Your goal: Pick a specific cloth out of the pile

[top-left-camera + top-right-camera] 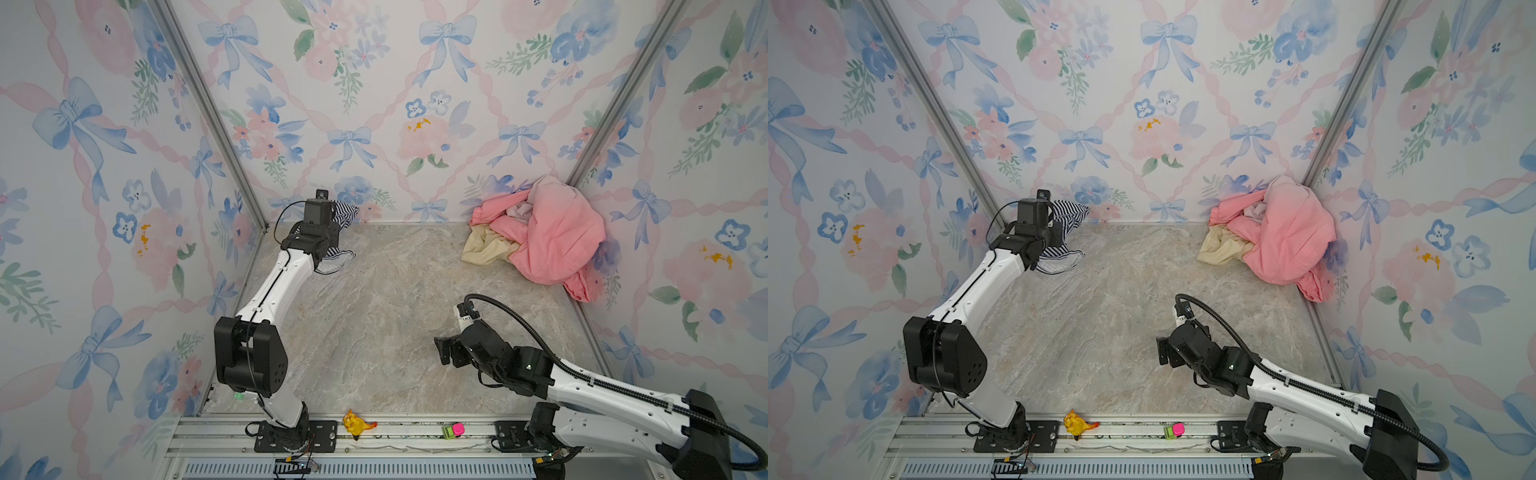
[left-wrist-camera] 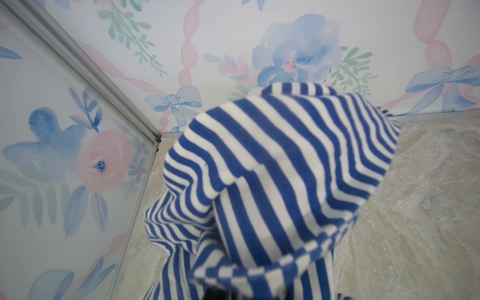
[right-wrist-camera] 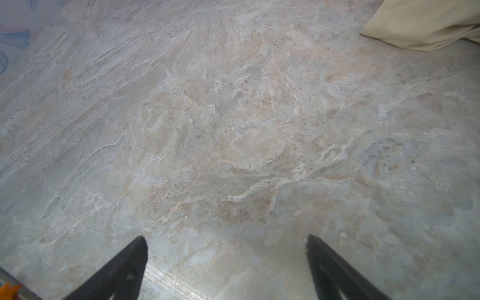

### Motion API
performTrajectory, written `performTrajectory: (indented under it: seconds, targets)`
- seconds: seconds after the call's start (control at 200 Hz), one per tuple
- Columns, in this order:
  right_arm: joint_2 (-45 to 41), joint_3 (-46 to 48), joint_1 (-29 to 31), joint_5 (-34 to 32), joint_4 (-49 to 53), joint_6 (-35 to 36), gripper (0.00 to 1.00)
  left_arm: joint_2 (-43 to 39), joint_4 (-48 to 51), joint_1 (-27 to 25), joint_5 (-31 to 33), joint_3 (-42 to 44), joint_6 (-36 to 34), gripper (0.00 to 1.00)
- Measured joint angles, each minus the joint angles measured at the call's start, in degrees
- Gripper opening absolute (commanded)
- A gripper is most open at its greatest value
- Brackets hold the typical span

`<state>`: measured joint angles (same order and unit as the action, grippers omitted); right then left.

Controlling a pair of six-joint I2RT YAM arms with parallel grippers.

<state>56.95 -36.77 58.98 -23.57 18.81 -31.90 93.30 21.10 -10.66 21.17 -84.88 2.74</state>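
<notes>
– Navy-and-white cloth [image 2: 272, 181]: where?
– Far left corner of the worktop [image 1: 374, 332], well apart from the pile [image 1: 552, 232], bunched around the left fingers [image 1: 332, 237], which pinch it.
– Right fingers [image 3: 124, 270]?
– Spread wide, low over the worktop near the front.

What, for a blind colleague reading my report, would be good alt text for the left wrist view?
A blue-and-white striped cloth bunches close to the lens, filling the middle and lower part of the picture. Behind it, floral wallpaper walls meet at a metal corner post above a marbled tabletop.
</notes>
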Motion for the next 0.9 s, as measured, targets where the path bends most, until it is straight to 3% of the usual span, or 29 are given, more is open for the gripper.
performTrajectory:
  seconds: [0.18,0.335,0.405,0.545,0.69,0.9]
  targets:
    - [2.7,0.0,0.0,0.9,-0.9,0.6,0.97,1.0,-5.5,-0.9,8.0,4.8,-0.1,0.0]
    - [2.4,0.0,0.0,1.2,-0.9,0.5,0.97,7.2,-22.2,-3.6,24.7,10.3,-6.0,0.0]
    - [1.5,0.0,0.0,1.2,-0.8,0.5,0.97,11.2,-28.5,-4.3,28.8,10.6,-7.7,0.0]
    - [-0.9,0.0,0.1,0.4,-0.1,0.5,0.97,12.2,-38.2,-4.4,30.6,15.8,-7.5,0.0]
    - [-2.1,0.0,0.0,-0.2,0.3,0.6,0.97,8.7,-45.6,-5.6,28.0,24.1,-6.4,0.0]
    - [-1.5,1.2,-0.1,-0.5,-1.0,0.7,0.97,8.2,-45.6,-16.7,30.7,32.2,-6.7,0.0]
